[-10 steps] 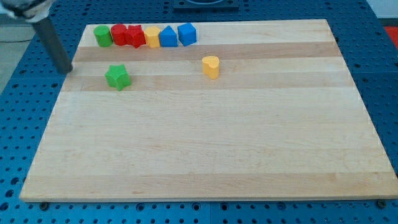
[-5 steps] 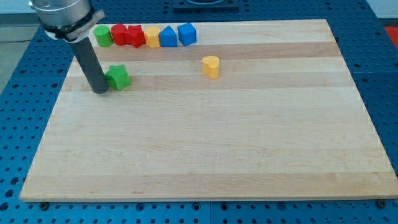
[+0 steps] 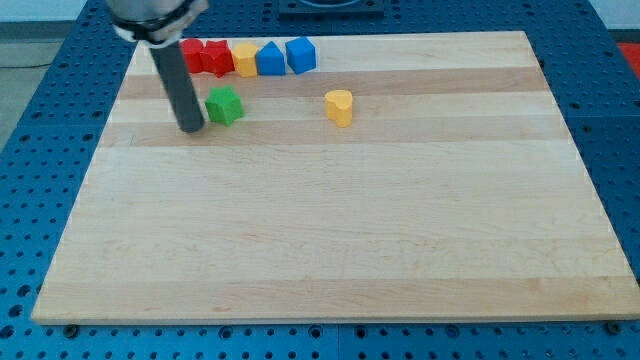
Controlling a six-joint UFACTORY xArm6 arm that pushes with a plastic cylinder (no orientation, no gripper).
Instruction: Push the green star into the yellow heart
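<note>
The green star lies on the wooden board in the upper left part of the view. The yellow heart stands to its right, a clear gap apart, at about the same height in the view. My tip rests on the board right against the star's left side, slightly below it. The dark rod rises from there to the view's top and hides part of the block row.
A row of blocks runs along the board's top edge: a red block, a red star, a yellow block, a blue triangular block and a blue block. Blue perforated table surrounds the board.
My tip came in from the board's left edge to the star's left side, then pushed it right and slightly up towards the heart. The rod now hides the green cylinder in the row.
</note>
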